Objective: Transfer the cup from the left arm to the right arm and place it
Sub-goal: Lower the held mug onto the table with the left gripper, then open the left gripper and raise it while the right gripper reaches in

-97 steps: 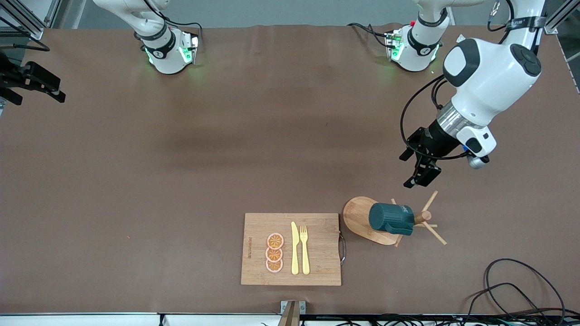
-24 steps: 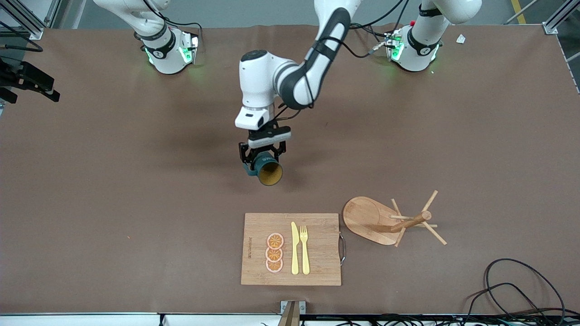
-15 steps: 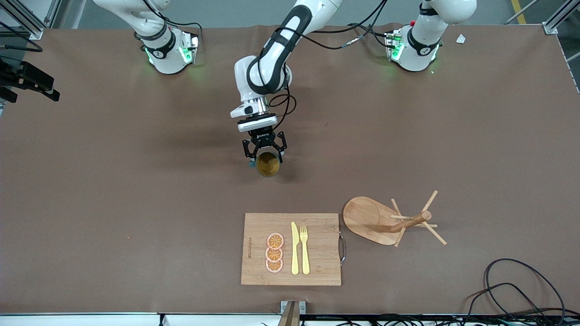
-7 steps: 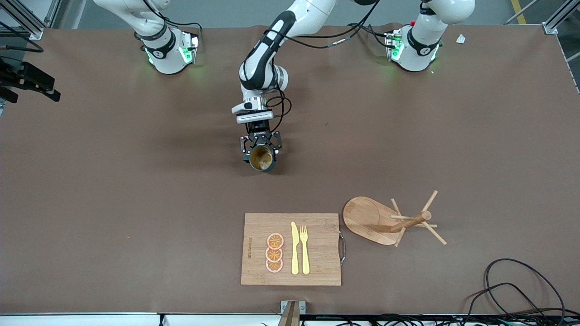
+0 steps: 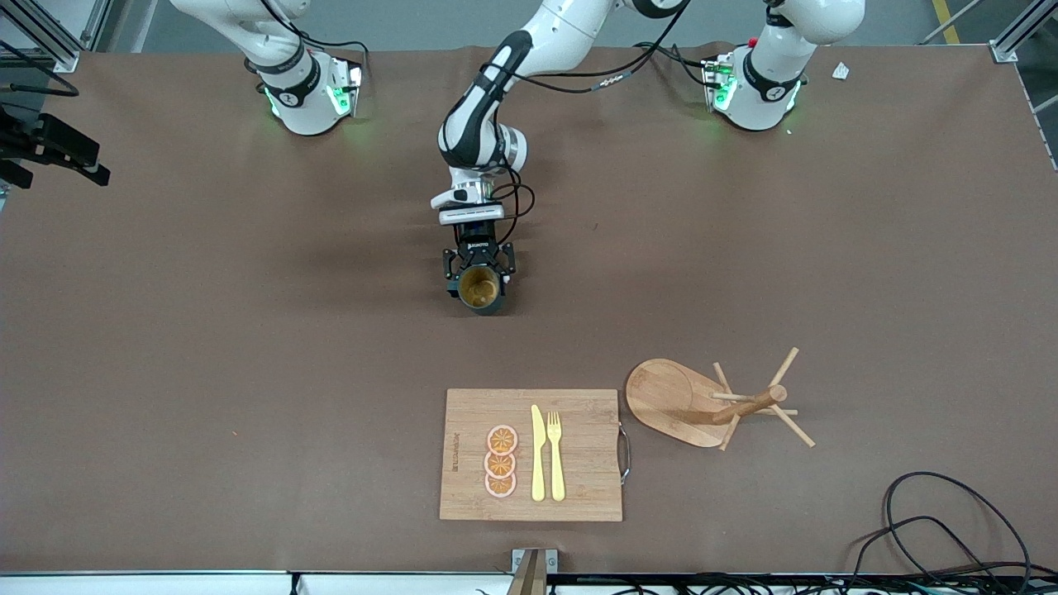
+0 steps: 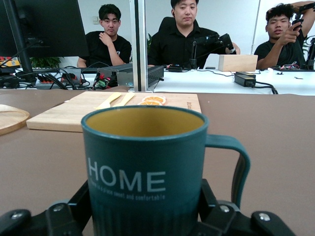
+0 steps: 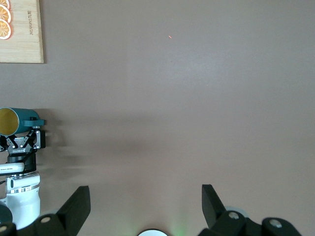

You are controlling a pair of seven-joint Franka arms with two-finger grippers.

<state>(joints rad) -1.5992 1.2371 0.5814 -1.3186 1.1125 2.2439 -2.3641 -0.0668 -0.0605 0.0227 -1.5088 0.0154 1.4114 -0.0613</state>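
Setting: robotics lab, not a home. Two white robot arm bases with green status lights (image 5: 314, 95) are bolted at one edge of a large desk (image 5: 207, 330) covered in brown matting. Aluminium frame struts (image 5: 50, 41) stand at the corners; loose black cables (image 5: 950, 521) trail at the edge nearest the front camera. Left wrist view shows three seated people in black shirts (image 6: 187, 34) watching from a white bench (image 6: 236, 81) carrying a monitor (image 6: 44, 27), cables and electronics. Props are staged: a wooden cutting board (image 5: 531, 454) with toy orange slices (image 5: 501, 461), plastic cutlery (image 5: 546, 454), and a wooden mug tree (image 5: 719, 403).
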